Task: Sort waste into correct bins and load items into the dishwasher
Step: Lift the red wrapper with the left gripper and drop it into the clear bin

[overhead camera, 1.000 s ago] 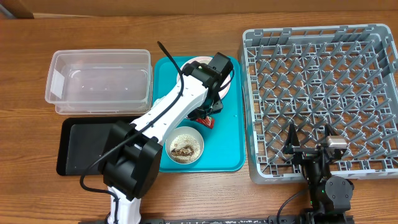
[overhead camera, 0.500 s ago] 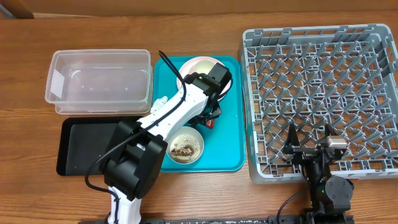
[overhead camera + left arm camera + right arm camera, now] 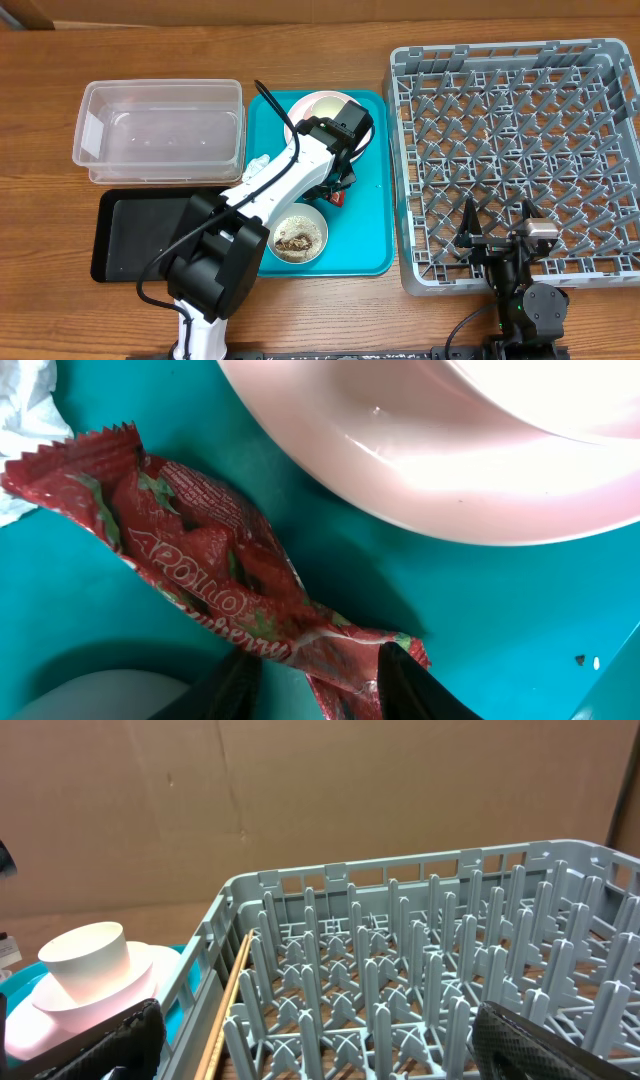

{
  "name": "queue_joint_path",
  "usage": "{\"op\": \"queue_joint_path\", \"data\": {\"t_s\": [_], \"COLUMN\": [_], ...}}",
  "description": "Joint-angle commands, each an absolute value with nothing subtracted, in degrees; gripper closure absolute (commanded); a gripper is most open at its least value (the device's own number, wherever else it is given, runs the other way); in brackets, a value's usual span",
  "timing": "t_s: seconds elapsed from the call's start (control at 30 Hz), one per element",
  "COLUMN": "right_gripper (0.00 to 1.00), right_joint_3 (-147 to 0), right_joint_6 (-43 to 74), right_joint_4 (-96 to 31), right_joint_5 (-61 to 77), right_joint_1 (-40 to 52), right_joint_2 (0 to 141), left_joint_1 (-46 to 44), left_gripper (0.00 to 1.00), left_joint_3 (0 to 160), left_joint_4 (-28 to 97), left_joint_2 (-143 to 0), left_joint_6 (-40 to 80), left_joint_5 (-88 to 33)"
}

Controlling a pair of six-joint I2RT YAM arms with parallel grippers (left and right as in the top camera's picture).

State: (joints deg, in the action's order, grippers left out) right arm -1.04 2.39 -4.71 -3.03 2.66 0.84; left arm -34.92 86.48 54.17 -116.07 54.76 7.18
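Left wrist view had the red snack wrapper (image 3: 200, 570) lying flat on the teal tray (image 3: 500, 620), just beside the rim of the pink plate (image 3: 420, 480), with a corner of the white napkin (image 3: 25, 420) at the wrapper's other end. The left fingers (image 3: 235, 685) stood narrowly apart, one on each side of the wrapper's nearer twisted end. They looked set around it rather than pinched shut, though contact could not be told.

The step in hand seemed to be picking waste off the tray. The next move would call for closing on that thin crinkled tail and lifting it clear of the plate toward one of the bins. The clear tub (image 3: 160, 130) sat left of the tray's far end, and the black tray (image 3: 135, 235) left of its near end.

Right of the tray, the grey rack (image 3: 520, 130) stood bare of dishes. The right fingers (image 3: 100, 1040) were spread wide and held nothing, low over the rack's near corner.

On the tray's near end sat a bowl of rice scraps (image 3: 298, 233). All rested on a brown wooden counter (image 3: 300, 50); a plain brown board (image 3: 300, 800) backed the room.
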Motion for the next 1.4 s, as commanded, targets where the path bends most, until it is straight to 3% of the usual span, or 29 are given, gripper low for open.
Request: {"op": "queue_joint_path", "data": {"t_s": [0.0,0.3,0.33,0.43,0.6,1.17,1.37], "right_gripper": [0.0,0.0,0.0,0.0,0.0,0.0,0.0], "right_joint_3": [-0.4,-0.4,-0.4,-0.4,-0.4,-0.4,-0.4], "right_joint_6": [2.6,2.6,2.7,2.6,2.6,2.6,2.6], "right_joint_4": [-4.4,-4.4,-4.4,-4.4,-4.4,-4.4,-4.4], "right_joint_5": [-3.4,-3.4,-3.4,-3.4,-3.4,-3.4,-3.4], "right_joint_1": [2.5,2.5,2.5,2.5,2.5,2.5,2.5], "right_joint_2": [0.2,0.2,0.2,0.2,0.2,0.2,0.2], "left_joint_1": [-35.3,-35.3,-35.3,-35.3,-35.3,-34.9,-28.9], "left_gripper": [0.6,0.63,0.69,0.73,0.96,0.96,0.96], "left_joint_3": [85.4,83.1,83.0,83.0,83.0,91.2,92.4], "left_joint_4": [53.9,52.2,51.8,51.5,51.6,57.1,57.1], "left_joint_2": [-116.9,-116.9,-116.9,-116.9,-116.9,-103.7,-95.9], "left_joint_6": [55.3,55.3,55.3,55.3,55.3,47.4,46.2], "left_joint_5": [8.8,9.0,9.0,9.0,9.0,10.6,13.3]}}
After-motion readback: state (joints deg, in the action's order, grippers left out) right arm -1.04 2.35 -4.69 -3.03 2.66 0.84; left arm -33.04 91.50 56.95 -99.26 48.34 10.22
